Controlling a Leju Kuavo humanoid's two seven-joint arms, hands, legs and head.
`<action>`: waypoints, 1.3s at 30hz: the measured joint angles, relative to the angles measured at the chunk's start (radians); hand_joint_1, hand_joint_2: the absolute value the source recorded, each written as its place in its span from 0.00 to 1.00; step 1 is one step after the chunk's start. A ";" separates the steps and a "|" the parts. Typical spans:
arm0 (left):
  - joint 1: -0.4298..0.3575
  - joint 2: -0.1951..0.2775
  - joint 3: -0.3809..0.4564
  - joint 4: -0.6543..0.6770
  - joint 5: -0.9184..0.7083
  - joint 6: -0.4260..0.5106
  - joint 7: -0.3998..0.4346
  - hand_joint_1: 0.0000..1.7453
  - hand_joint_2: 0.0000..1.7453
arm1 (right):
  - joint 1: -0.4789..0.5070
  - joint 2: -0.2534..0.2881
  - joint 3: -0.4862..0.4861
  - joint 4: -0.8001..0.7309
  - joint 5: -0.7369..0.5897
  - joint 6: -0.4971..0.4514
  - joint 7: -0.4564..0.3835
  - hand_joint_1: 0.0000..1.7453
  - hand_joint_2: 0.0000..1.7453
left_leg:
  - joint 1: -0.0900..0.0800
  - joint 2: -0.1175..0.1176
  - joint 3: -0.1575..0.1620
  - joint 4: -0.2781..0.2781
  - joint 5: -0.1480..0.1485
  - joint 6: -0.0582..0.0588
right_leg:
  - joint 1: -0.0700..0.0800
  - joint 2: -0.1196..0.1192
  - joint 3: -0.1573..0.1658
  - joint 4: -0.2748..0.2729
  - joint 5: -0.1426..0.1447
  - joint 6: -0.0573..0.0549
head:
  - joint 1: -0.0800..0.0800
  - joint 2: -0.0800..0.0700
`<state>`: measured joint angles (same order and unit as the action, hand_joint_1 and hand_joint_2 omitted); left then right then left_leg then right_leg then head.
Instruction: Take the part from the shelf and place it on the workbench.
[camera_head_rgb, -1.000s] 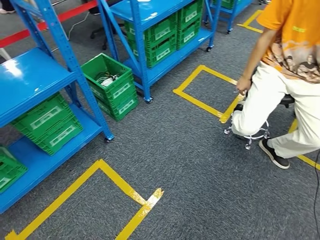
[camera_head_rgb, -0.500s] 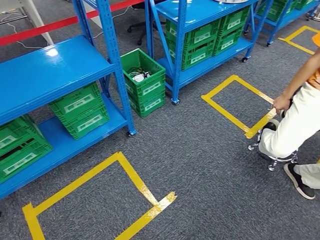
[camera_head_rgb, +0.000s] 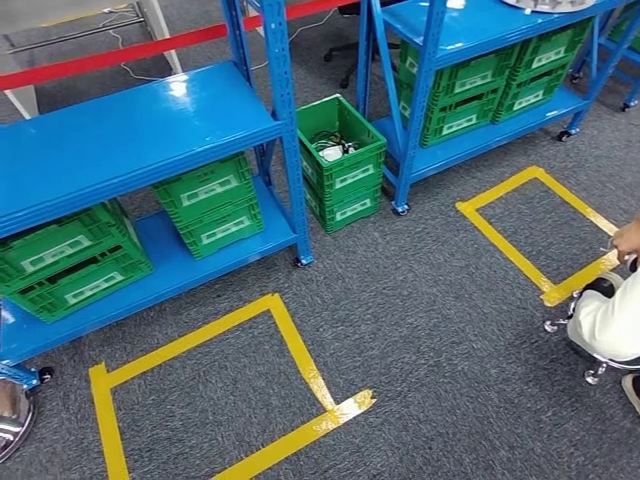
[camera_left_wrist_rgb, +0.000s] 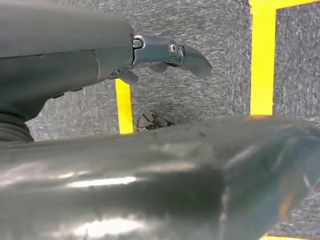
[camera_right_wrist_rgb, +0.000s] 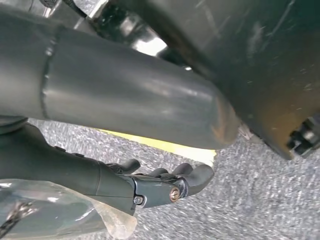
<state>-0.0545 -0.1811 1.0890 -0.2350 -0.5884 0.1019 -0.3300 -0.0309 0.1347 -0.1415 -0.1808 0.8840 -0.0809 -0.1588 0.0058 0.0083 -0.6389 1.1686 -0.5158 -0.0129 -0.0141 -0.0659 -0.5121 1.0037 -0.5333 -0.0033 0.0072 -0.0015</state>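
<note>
ahead and left of the robot stands the blue shelf (camera_head_rgb: 136, 140); the part itself cannot be made out. left hand (camera_left_wrist_rgb: 166, 52) and right hand (camera_right_wrist_rgb: 166, 185) hang over carpet, fingers apart, holding nothing.

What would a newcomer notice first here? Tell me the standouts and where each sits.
The blue shelves across the back, their lower levels stacked with green crates; one open crate stands on the carpet between two racks with cables inside. Yellow tape squares mark the grey carpet in front of them. At the right edge a person in white trousers sits on a wheeled stool.
</note>
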 joint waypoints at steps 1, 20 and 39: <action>-0.001 0.001 0.000 0.000 0.001 -0.003 -0.004 0.00 0.00 | -0.001 0.000 0.000 0.000 0.000 0.000 0.000 0.00 0.00 | -0.006 0.026 0.033 -0.065 0.023 0.006 | 0.003 -0.011 0.002 0.000 -0.004 0.003 | 0.000 0.000; -0.003 0.001 0.008 0.000 0.008 0.015 -0.035 0.00 0.00 | 0.004 -0.002 0.000 0.000 -0.003 0.000 -0.005 0.00 0.00 | 0.000 -0.121 0.059 -0.147 0.044 0.016 | -0.010 0.140 -0.030 0.018 0.007 0.038 | 0.013 0.000; 0.000 -0.002 0.016 0.000 -0.005 0.029 -0.049 0.00 0.00 | -0.002 0.002 0.000 -0.001 -0.017 -0.003 0.003 0.00 0.00 | -0.008 0.010 0.069 -0.161 0.046 0.042 | 0.001 0.009 -0.011 0.060 -0.061 0.047 | 0.006 0.000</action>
<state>-0.0541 -0.1826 1.1051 -0.2350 -0.5932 0.1308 -0.3786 -0.0332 0.1362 -0.1419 -0.1815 0.8668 -0.0839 -0.1559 -0.0021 0.0181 -0.5698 1.0077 -0.4700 0.0292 -0.0136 -0.0574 -0.5236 1.0642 -0.5938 0.0437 0.0135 -0.0015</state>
